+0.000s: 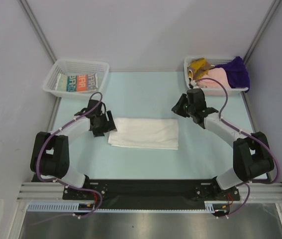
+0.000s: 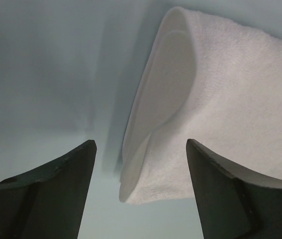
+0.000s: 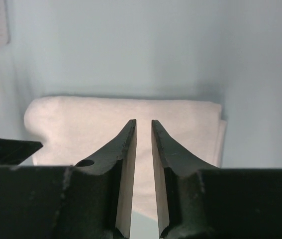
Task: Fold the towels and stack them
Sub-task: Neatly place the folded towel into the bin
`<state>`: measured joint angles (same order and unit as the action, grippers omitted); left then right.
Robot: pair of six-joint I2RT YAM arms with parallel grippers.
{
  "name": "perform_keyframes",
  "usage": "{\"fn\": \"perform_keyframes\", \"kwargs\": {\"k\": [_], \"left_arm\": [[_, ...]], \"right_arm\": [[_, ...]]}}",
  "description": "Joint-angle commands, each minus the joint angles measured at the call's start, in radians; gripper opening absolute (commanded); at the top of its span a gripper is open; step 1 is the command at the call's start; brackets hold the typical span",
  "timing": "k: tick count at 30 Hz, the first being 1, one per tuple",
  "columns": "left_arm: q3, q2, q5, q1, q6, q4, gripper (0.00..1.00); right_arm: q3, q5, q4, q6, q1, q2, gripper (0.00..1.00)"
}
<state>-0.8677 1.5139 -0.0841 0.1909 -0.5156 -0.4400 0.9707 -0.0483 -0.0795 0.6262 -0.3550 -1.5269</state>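
Two layers of towel [image 2: 220,99] show in both your wrist views. Left gripper [image 2: 141,142] gapes at its left end; right gripper [image 3: 143,122], barely parted, empty, sits off its right end.

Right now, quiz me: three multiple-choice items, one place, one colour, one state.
1. The folded white cloth towel lies: A at the pale blue table's centre; B in its far-left corner; C over an arm.
2. The soft towel overhanging the right white plastic mesh basket is: A green; B purple; C black.
3. The left black two-finger gripper is: A shut on cloth; B open; C shut, empty.
A, flat mid-table; B, purple cloth over the rim; B, fingers wide apart.
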Motion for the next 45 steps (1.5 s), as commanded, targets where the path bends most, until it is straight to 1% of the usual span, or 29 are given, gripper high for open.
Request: {"fn": "perform_keyframes", "kwargs": {"k": [1,6,7,13,14,16,17,19,20,22,23,24,26,27,29,30,32,33,35,36,38,39,40,41,42,44,45], "left_arm": [[-0.019,0.011,-0.043,-0.007,0.038,-0.028,0.77],[-0.016,0.089,-0.115,-0.007,0.062,-0.011,0.72],[-0.014,0.104,-0.126,-0.007,0.065,-0.009,0.70],[-0.016,0.192,-0.198,-0.001,0.063,0.041,0.62],[-0.023,0.203,-0.201,0.002,0.066,0.041,0.56],[-0.046,0.222,-0.198,0.008,0.066,0.041,0.49],[-0.056,0.236,-0.192,0.016,0.068,0.035,0.35],[-0.099,0.247,-0.169,0.024,0.072,0.020,0.24],[-0.120,0.250,-0.128,0.033,0.083,-0.006,0.11],[-0.198,0.265,-0.071,0.050,0.097,-0.045,0.01],[-0.226,0.272,-0.016,0.073,0.110,-0.075,0.00],[-0.290,0.284,0.015,0.084,0.117,-0.097,0.00],[-0.356,0.304,0.079,0.114,0.127,-0.147,0.00],[-0.428,0.333,0.149,0.123,0.132,-0.164,0.00],[-0.512,0.367,0.207,0.148,0.144,-0.221,0.00],[-0.603,0.391,0.263,0.156,0.155,-0.236,0.00],[-0.704,0.468,0.331,0.177,0.184,-0.299,0.00],[-0.805,0.495,0.358,0.183,0.193,-0.318,0.00],[-0.899,0.581,0.403,0.188,0.226,-0.354,0.00],[-1.004,0.610,0.423,0.189,0.235,-0.371,0.00],[-1.112,0.711,0.483,0.189,0.272,-0.413,0.00],[-1.237,0.754,0.513,0.189,0.282,-0.434,0.00],[-1.310,0.791,0.552,0.186,0.299,-0.462,0.01],[-1.383,0.871,0.566,0.186,0.305,-0.517,0.00],[-1.524,0.902,0.584,0.185,0.313,-0.538,0.00],[-1.626,0.948,0.622,0.171,0.330,-0.571,0.00],[-1.649,0.954,0.626,0.165,0.335,-0.563,0.00]], "right_arm": [[0.045,-0.031,-0.068,-0.040,-0.062,0.050,0.24],[0.010,-0.061,-0.029,-0.026,-0.108,0.031,0.25],[0.007,-0.067,-0.020,-0.025,-0.116,0.024,0.25],[-0.017,-0.076,0.015,-0.023,-0.119,-0.033,0.25],[-0.017,-0.081,0.018,-0.023,-0.121,-0.038,0.25],[-0.010,-0.081,0.023,-0.025,-0.121,-0.047,0.25],[-0.006,-0.085,0.021,-0.025,-0.121,-0.047,0.25],[0.014,-0.082,0.009,-0.031,-0.119,-0.049,0.25],[0.026,-0.079,0.003,-0.034,-0.119,-0.052,0.25],[0.057,-0.074,-0.017,-0.042,-0.121,-0.050,0.25],[0.066,-0.065,-0.023,-0.048,-0.119,-0.053,0.25],[0.077,-0.059,-0.031,-0.052,-0.118,-0.053,0.25],[0.109,-0.045,-0.049,-0.060,-0.113,-0.062,0.25],[0.121,-0.041,-0.055,-0.062,-0.110,-0.064,0.25],[0.141,-0.038,-0.062,-0.063,-0.099,-0.070,0.25],[0.146,-0.039,-0.062,-0.063,-0.093,-0.072,0.25],[0.157,-0.042,-0.060,-0.062,-0.082,-0.075,0.25],[0.170,-0.047,-0.062,-0.065,-0.078,-0.081,0.25],[0.192,-0.048,-0.077,-0.071,-0.072,-0.087,0.25],[0.209,-0.048,-0.086,-0.075,-0.061,-0.096,0.25],[0.220,-0.061,-0.086,-0.074,-0.047,-0.099,0.25],[0.226,-0.067,-0.086,-0.074,-0.035,-0.102,0.25],[0.233,-0.077,-0.082,-0.069,-0.032,-0.108,0.25],[0.241,-0.085,-0.080,-0.069,-0.029,-0.111,0.25],[0.246,-0.087,-0.080,-0.071,-0.030,-0.118,0.25],[0.260,-0.084,-0.080,-0.077,-0.030,-0.124,0.25],[0.261,-0.084,-0.074,-0.082,-0.029,-0.124,0.25]]}}
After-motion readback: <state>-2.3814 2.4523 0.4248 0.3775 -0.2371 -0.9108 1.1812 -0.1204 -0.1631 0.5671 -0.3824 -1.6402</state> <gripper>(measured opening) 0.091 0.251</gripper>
